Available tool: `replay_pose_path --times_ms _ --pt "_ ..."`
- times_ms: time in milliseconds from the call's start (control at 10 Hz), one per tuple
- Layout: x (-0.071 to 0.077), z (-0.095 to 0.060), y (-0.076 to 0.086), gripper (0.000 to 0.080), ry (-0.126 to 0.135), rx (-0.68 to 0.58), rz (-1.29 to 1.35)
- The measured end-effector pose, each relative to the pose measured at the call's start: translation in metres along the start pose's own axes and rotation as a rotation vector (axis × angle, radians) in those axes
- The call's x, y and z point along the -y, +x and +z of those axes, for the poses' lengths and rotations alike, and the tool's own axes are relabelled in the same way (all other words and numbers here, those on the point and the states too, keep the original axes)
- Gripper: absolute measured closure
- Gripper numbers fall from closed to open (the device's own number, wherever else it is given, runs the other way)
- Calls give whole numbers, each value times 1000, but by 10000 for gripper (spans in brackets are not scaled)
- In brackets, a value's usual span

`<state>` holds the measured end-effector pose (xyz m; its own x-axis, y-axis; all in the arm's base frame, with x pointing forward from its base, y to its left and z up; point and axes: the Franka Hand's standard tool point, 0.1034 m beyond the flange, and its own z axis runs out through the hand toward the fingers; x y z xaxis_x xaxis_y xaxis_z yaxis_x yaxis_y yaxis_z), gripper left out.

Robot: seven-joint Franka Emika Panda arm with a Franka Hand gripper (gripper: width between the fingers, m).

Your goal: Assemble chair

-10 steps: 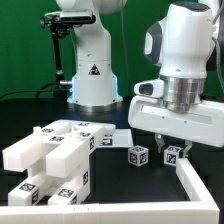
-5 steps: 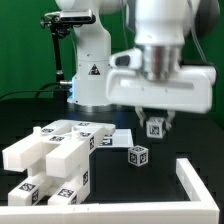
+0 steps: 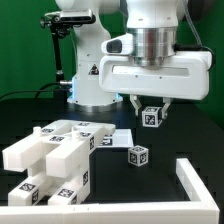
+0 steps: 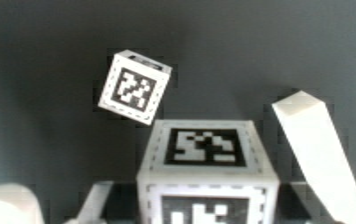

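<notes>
Green wall (image 3: 25,45) right across the back, plain and evenly lit. Below it sits a matte black table (image 3: 165,150) that takes the light softly, with only faint shadows. At the exterior view's right, a low white corner rail (image 3: 198,178) lies flat on that black top, bending toward the near edge.

The chair pieces (image 3: 55,160) at the near left looked like smooth, matt white plastic. The lifted cube (image 3: 151,116) and the cube on the table (image 3: 138,155) had the same finish. The table (image 3: 120,190) was dull black. The arm's shell (image 3: 150,20) shone glossy white, and its wrist ring (image 3: 150,46) looked like grey metal.
</notes>
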<state>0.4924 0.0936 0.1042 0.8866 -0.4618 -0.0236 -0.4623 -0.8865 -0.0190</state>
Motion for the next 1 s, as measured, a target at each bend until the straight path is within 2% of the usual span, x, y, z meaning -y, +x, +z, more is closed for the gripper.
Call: replay_pose_path --times_ms 200,300,500,700,800,900,1000 --pt "-18 -42 43 515 0 0 -148" --pt "-23 -55 64 515 4 -6 -181" --pt "-21 -49 58 515 0 -10 -164" --pt "-25 -49 61 515 0 -11 -167" --pt "-42 -48 73 515 -8 -18 -279" --pt "-60 -50 92 515 -19 -31 -319" --pt "-67 -51 103 515 -25 -40 -340"
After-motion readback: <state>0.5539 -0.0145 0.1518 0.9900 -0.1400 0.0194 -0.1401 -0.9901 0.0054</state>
